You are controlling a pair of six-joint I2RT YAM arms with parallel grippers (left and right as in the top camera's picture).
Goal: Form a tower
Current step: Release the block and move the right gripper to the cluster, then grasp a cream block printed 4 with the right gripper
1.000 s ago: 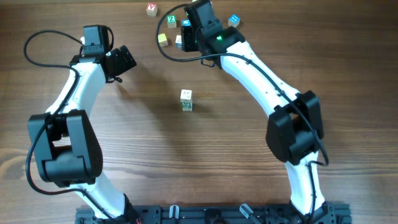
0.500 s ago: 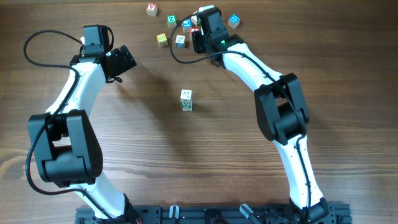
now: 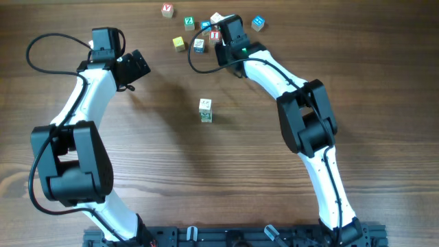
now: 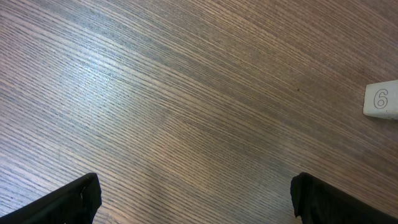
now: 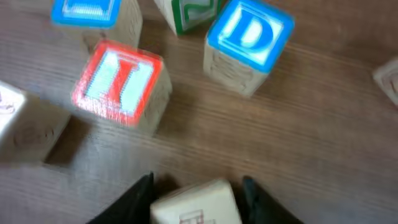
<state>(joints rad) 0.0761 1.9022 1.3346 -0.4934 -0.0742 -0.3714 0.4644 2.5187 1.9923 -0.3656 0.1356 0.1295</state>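
The tower is a short stack of pale cubes with green prints, alone mid-table. At the far cluster of loose letter cubes, my right gripper has its jaws closed against the sides of a pale cube with a dark print. Just ahead of it lie a red "I" cube and a blue "D" cube. My left gripper hangs wide open over bare wood at the far left, holding nothing.
More loose cubes lie at the far edge: a red one, a green one, a yellow one, a blue one. A small white piece marked 6 lies to the right in the left wrist view.
The right arm folded its elbow inward and its gripper shifted a little right among the far cubes, then its jaws closed round a pale cube. The left arm and the tower have not moved.
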